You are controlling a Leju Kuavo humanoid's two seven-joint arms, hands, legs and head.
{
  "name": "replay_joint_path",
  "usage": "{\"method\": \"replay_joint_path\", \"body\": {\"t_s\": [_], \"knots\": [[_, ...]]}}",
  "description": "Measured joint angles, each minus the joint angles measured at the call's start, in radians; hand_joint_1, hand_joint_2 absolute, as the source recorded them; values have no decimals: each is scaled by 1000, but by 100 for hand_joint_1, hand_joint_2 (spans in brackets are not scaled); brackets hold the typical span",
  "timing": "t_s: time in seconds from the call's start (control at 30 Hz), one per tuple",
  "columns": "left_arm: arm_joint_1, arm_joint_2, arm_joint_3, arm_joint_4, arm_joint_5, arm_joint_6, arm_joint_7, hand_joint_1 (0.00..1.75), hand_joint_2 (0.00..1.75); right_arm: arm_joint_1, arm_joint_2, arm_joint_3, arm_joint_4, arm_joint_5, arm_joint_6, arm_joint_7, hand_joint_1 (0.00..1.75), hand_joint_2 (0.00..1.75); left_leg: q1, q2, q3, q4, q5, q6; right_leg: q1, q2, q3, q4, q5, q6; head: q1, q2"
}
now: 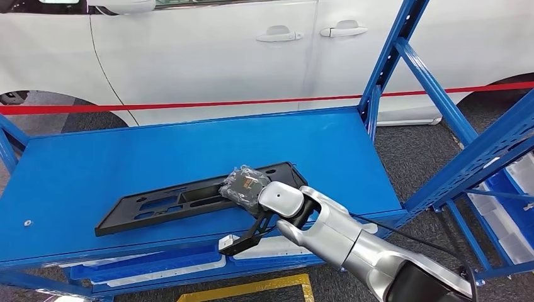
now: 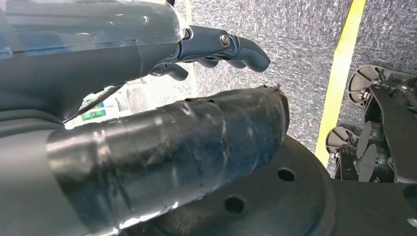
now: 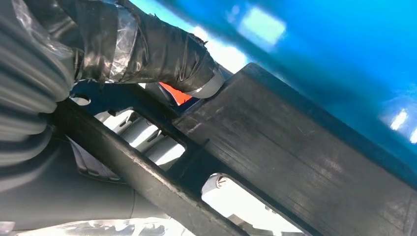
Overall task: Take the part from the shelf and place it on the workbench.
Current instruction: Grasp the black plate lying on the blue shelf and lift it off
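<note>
A long black plastic part (image 1: 164, 204) with several cut-outs lies slanted near the front edge of the blue shelf board (image 1: 189, 138). My right hand (image 1: 244, 187), wrapped in dark tape and film, grips the part close to its right end. In the right wrist view the taped thumb (image 3: 147, 49) presses on the part (image 3: 295, 147), and fingers show beneath it through the slots. I cannot tell whether that end is raised off the board. My left hand (image 2: 147, 147) hangs over the grey floor with its fingers (image 2: 231, 46) spread and nothing in it.
A white car (image 1: 208, 50) stands behind a red barrier tape (image 1: 189, 104). Blue shelf uprights (image 1: 390, 56) rise at the right, with white bins (image 1: 510, 214) on a side rack. More white bins (image 1: 157, 267) sit under the board. A yellow floor line (image 1: 252, 289) runs in front.
</note>
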Motion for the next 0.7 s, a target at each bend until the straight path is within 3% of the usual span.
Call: {"method": "replay_joint_path", "body": {"t_s": [0.17,0.3,0.47,0.6,0.7], "knots": [[0,4,-4,0,0,1,0,0,0,15,0,-12,-30,10,-12,4,175,175,0,0,0,0,0,0,0,0,0,0,0,0,0,0],[1,6,-6,0,0,1,-6,0,175,36,-2,-24,-72,33,-45,-2,175,175,0,0,0,0,0,0,0,0,0,0,0,0,0,0],[1,7,-14,0,0,0,-22,0,175,55,-5,-42,-136,50,-76,-5,175,175,0,0,0,0,0,0,0,0,0,0,0,0,0,0],[11,10,-53,0,0,-116,-205,0,175,77,-37,-114,-329,56,-104,-16,175,175,0,0,-1,0,-1,1,0,0,-1,0,0,0,0,0],[14,13,-72,0,0,-150,-260,0,175,89,-59,-146,-406,50,-110,-29,175,175,0,0,-1,0,-1,1,0,0,0,0,0,0,0,0]]}}
